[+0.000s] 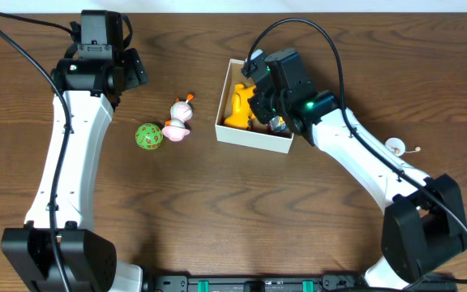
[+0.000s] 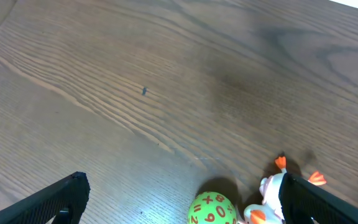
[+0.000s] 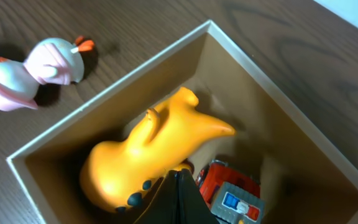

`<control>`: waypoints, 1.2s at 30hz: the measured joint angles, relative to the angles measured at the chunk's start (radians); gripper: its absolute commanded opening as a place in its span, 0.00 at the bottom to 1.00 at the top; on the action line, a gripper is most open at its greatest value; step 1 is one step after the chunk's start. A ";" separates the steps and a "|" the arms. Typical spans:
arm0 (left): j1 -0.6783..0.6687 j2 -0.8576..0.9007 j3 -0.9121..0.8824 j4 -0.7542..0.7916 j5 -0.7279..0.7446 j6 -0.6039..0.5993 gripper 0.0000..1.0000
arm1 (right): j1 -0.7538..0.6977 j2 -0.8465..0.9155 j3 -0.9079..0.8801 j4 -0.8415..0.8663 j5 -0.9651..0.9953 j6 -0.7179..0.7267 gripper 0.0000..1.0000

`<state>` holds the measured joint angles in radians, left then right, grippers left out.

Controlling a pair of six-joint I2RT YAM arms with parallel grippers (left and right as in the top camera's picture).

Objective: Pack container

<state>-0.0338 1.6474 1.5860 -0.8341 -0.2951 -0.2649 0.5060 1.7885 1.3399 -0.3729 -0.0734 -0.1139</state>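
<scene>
The small square open-top cardboard box (image 1: 254,134), white outside and brown inside, sits toward the far edge of the brown wood-grain table (image 1: 242,203), a little to the right of its middle. Inside it lies a glossy yellow plastic animal toy (image 3: 154,149) against the box's left wall. Beside that, in the right wrist view, is a small red toy car with a blue and white patch (image 3: 230,191).

The right gripper (image 3: 178,186) hangs over the box interior. Its dark fingers are pressed together into a single point with nothing between them, and the tip is just beside the yellow toy's edge.

The left gripper (image 2: 184,190) hovers near the far left corner of the table. Its two black fingers (image 2: 58,200) are spread wide and hold nothing.

On the bare wood between the grippers, left of the box, a small white-and-pink plastic toy with orange tips (image 1: 180,119) lies. A green lattice ball with orange numerals (image 1: 148,136) lies just beside it on the left.

A small white round object (image 1: 396,147) rests toward the right edge.
</scene>
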 measured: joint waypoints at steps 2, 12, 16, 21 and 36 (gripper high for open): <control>0.000 0.000 0.000 0.000 0.000 0.000 0.98 | 0.000 0.018 0.000 0.000 0.001 0.000 0.01; 0.000 0.000 0.000 0.000 0.000 0.000 0.98 | -0.005 0.083 0.000 -0.002 0.014 -0.002 0.01; 0.000 0.000 0.000 0.000 0.000 0.000 0.98 | -0.023 0.100 0.000 0.002 0.029 -0.003 0.01; 0.000 0.000 0.000 0.000 0.000 0.000 0.98 | -0.055 0.132 0.000 0.000 0.044 -0.007 0.01; 0.000 0.000 0.000 0.000 0.000 0.000 0.98 | -0.065 0.135 0.000 -0.006 0.096 -0.008 0.01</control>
<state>-0.0338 1.6474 1.5860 -0.8341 -0.2951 -0.2649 0.4408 1.9232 1.3399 -0.3786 0.0223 -0.1223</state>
